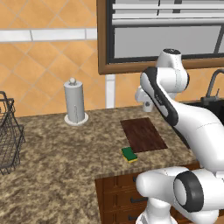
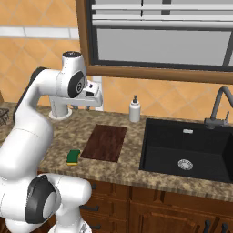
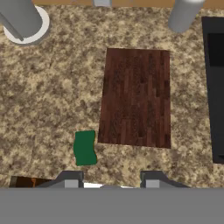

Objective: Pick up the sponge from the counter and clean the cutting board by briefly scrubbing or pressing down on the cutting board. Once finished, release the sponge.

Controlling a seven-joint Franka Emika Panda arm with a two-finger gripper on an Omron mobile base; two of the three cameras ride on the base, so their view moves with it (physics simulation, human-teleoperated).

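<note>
**Gripper high over the bench, sponge not yet taken**

We find the gripper [image 3: 111, 181] held high above the bench [image 3: 52, 105], jaws wide open and holding nothing. In the hand view the sponge [image 3: 85, 148] lies below and a little to the left of the fingertips, green face up, resting on the bench just off the near left corner of the cutting board [image 3: 135, 98]. Whether sponge and board touch we cannot tell.

In our judgement the step in hand is the pick. The jaws must be centred over the sponge and lowered straight, closing across its short sides.

Open room is ample: bare bench lies left of the sponge. The bench front edge runs close behind it, so the descent should not drift nearward. The paper towel holder [image 3: 22, 19], soap bottle [image 3: 183, 15] and sink [image 3: 214, 87] stand well apart.
</note>
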